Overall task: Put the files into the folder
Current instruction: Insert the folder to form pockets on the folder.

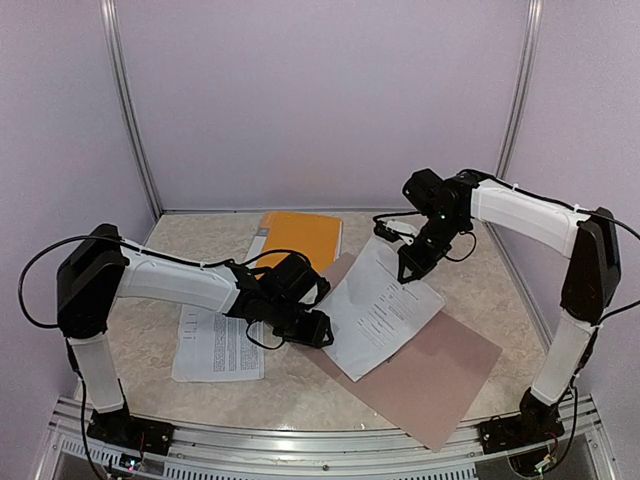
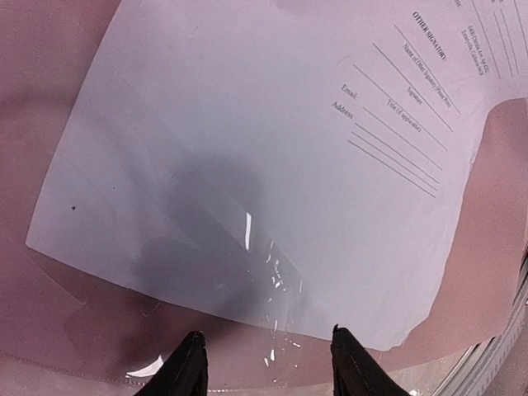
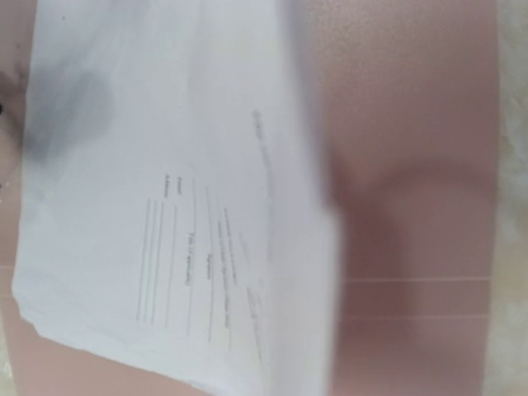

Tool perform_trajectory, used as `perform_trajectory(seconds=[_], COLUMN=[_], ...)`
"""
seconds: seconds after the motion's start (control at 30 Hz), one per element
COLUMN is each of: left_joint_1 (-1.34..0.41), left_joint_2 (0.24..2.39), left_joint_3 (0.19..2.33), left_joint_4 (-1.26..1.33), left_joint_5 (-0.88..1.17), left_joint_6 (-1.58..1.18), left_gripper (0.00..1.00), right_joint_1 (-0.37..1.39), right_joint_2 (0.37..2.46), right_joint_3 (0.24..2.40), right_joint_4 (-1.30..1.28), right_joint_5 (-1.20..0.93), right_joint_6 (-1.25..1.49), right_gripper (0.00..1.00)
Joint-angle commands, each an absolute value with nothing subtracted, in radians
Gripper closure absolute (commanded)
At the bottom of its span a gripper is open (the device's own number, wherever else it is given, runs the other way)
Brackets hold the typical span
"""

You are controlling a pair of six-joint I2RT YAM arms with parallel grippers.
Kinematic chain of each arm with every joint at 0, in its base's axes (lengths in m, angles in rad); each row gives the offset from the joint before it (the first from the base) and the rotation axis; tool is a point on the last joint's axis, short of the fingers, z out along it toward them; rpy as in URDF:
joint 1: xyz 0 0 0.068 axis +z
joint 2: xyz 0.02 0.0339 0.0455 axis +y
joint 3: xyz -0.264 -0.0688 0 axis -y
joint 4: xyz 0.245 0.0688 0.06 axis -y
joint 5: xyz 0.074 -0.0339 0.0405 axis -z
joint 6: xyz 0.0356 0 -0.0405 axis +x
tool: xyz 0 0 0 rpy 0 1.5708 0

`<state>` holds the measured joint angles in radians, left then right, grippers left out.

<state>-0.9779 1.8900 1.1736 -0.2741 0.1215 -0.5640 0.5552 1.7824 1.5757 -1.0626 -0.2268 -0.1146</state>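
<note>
The white printed paper sheet [image 1: 385,305] lies on the open taupe folder cover [image 1: 440,385], its long axis slanting from the right fingers [image 1: 412,262], closed at its far edge, to the left fingers [image 2: 188,367], parted and empty just before its near edge

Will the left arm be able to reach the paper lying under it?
Probably yes. That sheet lies flat on the table with nothing on it, close to the left gripper, whose jaws stand open.

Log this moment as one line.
left gripper open by printed sheet | right gripper shut at its far edge | sheet lies on taupe folder
</note>
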Motion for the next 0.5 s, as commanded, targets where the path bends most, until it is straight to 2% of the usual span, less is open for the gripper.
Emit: perform_trajectory(seconds=[0.0,0.47], left_joint_1=[-0.985,-0.983], left_joint_2=[1.836,1.786], left_joint_3=[1.184,1.181], left_joint_4=[-0.289,-0.363], left_joint_5=[0.093,-0.026], left_joint_6=[-0.545,-0.535], left_gripper=[0.48,0.42], right_joint_1=[0.546,0.502], right_joint_2=[1.806,1.883], right_joint_3=[1.613,1.640], right_joint_4=[-1.042,-0.981], right_joint_5=[-0.250,-0.353], right_joint_6=[-0.130,-0.152], right_gripper=[1.00,1.00])
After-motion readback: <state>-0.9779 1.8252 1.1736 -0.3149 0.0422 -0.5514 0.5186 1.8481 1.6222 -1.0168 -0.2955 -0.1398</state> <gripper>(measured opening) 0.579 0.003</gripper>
